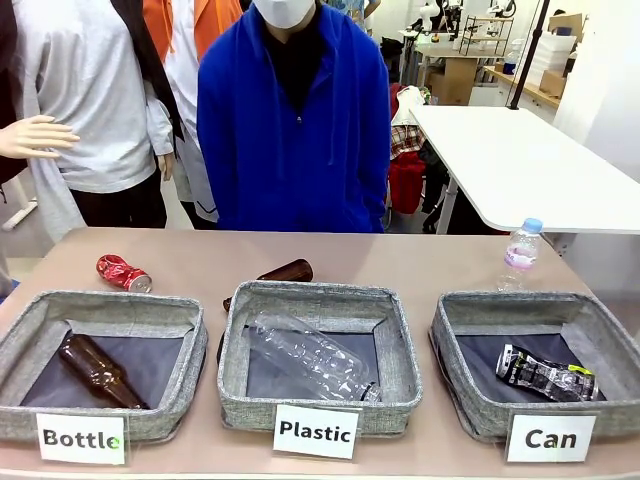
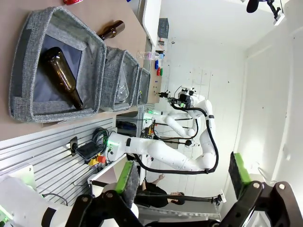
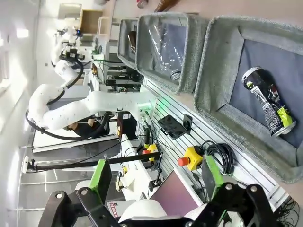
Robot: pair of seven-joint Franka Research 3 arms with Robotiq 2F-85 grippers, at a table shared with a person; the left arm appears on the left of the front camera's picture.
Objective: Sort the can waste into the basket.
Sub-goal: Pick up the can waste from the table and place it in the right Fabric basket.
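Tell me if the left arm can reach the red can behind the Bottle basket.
Probably yes. The red can lies on bare table behind the Bottle basket, on that arm's side; the left hand is open, though it must reach over that basket.

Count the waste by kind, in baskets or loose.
Cans: 2, red can, black can
Glass bottles: 2, basketed glass bottle, loose glass bottle
Plastic bottles: 2, basketed plastic bottle, loose plastic bottle
Total: 6
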